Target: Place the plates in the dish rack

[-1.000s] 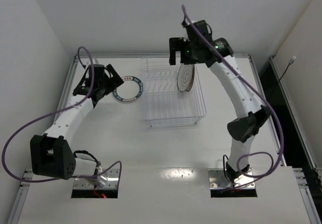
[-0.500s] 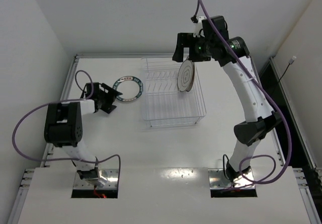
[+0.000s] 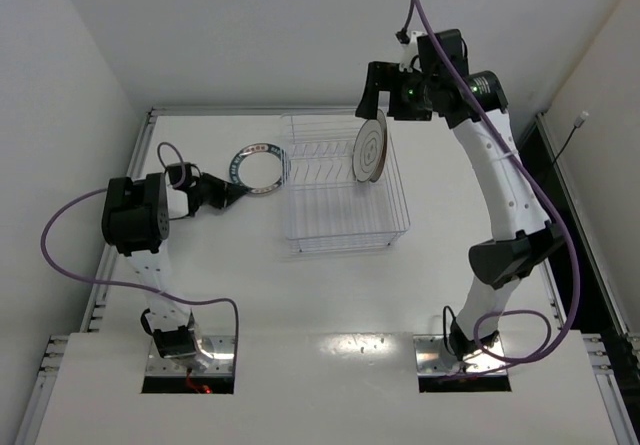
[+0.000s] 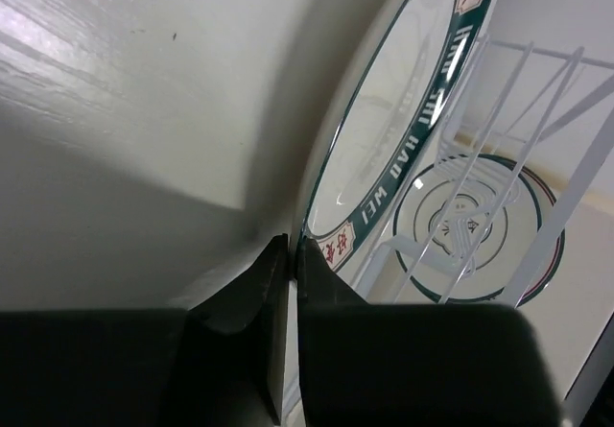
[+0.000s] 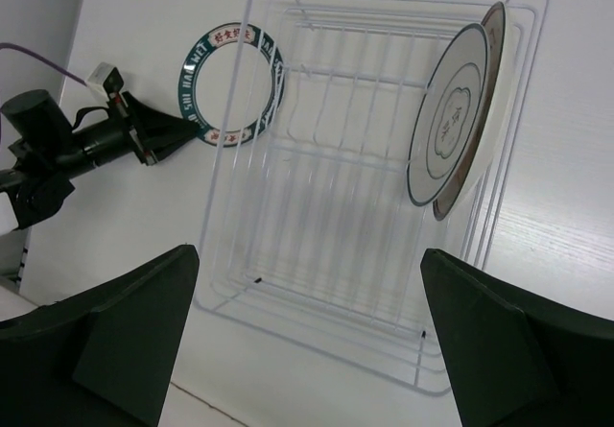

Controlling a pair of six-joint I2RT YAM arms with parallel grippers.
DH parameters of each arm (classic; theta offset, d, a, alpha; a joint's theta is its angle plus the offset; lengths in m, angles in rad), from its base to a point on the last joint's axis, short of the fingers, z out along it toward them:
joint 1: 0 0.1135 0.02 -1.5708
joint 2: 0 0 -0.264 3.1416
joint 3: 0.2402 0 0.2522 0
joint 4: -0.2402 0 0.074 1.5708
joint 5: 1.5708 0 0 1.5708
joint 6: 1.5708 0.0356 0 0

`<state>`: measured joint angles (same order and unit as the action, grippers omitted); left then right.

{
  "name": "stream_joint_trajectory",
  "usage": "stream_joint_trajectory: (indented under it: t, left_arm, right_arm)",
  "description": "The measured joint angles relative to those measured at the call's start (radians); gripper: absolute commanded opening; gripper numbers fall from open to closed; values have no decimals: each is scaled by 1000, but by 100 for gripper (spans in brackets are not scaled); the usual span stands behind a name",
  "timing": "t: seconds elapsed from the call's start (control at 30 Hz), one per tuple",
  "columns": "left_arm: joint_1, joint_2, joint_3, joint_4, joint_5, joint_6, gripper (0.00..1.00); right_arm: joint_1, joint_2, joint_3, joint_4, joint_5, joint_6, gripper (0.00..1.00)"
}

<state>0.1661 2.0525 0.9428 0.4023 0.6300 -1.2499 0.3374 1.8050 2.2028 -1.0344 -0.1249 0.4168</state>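
Beside the dish rack [image 3: 330, 207], left jaws newly pinching teal-rimmed plate [image 3: 258, 166] edge, right jaws spread overhead

Clear wire-walled dish rack [image 3: 345, 233] being shown lying flat, grey-ringed flower plate [image 5: 449, 120] standing upright on edge at its far right, second plate [image 5: 495, 34] being propped behind it, only a brownish rim showing, teal-rimmed plate [image 3: 258, 170] being pinched at its rim by the left gripper [image 4: 291, 247], tilted, just left of the rack

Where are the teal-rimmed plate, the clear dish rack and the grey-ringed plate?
teal-rimmed plate [image 3: 257, 168]: top view, its white centre.
dish rack [image 3: 345, 235]: top view, its near wall.
grey-ringed plate [image 5: 449, 125]: right wrist view, middle of its face.
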Motion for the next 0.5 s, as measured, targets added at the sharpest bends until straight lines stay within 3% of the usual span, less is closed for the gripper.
stream_joint_trajectory:
  t: [0.17,0.3,0.4,0.5]
  left_arm:
    - [6,-31,28,-100,-25,42,0]
    - [24,-60,209,-324,-83,112,0]
    - [40,-98,335,-409,-114,135,0]
    - [52,-176,366,-428,-108,131,0]
  right_arm:
    - [-16,2,0,-1,-41,3,100]
    - [-16,12,0,4,-104,14,100]
    - [-21,23,-8,43,-198,32,100]
    - [-29,25,-71,137,-335,66,100]
